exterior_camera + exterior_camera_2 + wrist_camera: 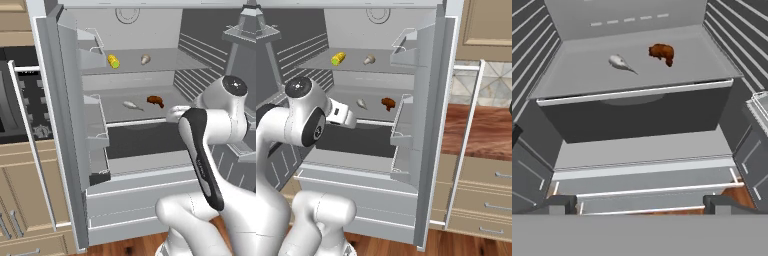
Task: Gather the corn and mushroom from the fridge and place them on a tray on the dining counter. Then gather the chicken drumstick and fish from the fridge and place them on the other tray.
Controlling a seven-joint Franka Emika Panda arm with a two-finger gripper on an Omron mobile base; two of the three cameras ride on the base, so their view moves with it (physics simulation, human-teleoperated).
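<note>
1. While the fridge stands wide open, the corn [113,61] lies on the upper shelf, left side from where the arm faces, with the mushroom [145,59] a little to its right, apart from it.
2. One shelf down, the fish [620,62] and the chicken drumstick [662,52] lie near each other but not touching; those look like the later pair.
3. The gripper [640,206] hangs in front of the fridge at about the lower shelf's level, jaws spread as wide as they go and nothing between them.
4. Corn first, by the task's order, so I reckon the hand wants to rise to the upper shelf and swing left before reaching in.
5. Watch the door bins [92,47] on that side; they jut close by the corn, so a straight-in approach seems safest.
6. Corn is round and may roll; better to close across its narrow width, low on the shelf [165,62], squarely.
</note>
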